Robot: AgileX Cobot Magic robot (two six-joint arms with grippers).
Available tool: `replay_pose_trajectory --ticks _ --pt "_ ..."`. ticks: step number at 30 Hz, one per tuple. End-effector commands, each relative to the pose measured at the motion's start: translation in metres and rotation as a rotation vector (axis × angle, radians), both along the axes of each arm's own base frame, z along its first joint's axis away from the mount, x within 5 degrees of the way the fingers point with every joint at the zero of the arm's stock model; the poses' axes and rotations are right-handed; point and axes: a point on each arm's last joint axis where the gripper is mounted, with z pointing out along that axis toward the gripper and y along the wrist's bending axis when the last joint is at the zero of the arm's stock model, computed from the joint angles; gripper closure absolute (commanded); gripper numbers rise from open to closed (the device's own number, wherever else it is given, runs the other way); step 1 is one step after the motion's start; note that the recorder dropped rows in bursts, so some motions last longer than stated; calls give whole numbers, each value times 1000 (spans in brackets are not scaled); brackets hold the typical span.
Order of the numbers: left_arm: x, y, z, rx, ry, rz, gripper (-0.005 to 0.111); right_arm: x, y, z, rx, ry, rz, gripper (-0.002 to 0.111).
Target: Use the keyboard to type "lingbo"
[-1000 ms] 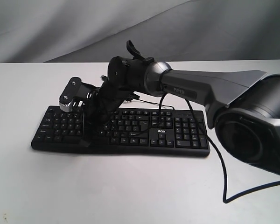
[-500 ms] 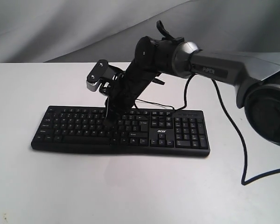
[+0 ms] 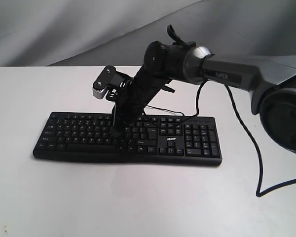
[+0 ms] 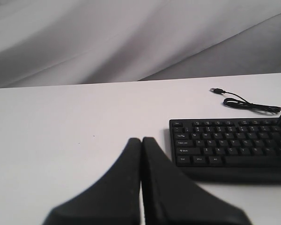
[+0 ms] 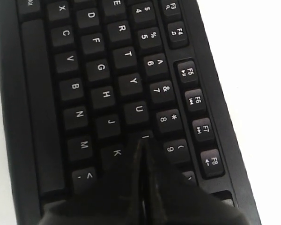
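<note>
Keyboard (image 3: 197,140) sits flat mid-counter (image 3: 138,197), long side running left to right, number pad at the right end. My right tool (image 5: 141,143) comes in over it from the right, fingers pressed together, tip down at the I key, right by U and K. Can't tell if the key's actually pushed in, tbh. Left tool (image 4: 141,140) is closed up too, held back on the near side, with the keyboard ahead and to its right. Cable (image 4: 246,102) lies on the far side.

A plain white table (image 3: 138,197) filled the near scene. Behind its far edge hung a creased grey cloth backdrop (image 3: 64,29), evenly lit.
</note>
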Motion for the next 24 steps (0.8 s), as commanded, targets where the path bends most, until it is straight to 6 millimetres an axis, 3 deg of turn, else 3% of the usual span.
replay_pose_trajectory --ticks 1,24 --pt "0 0 -1 -5 -6 0 106 3 -4 6 10 -23 -11 108" --pt "0 0 -1 -5 -6 0 106 7 -9 -4 -14 -15 -22 108"
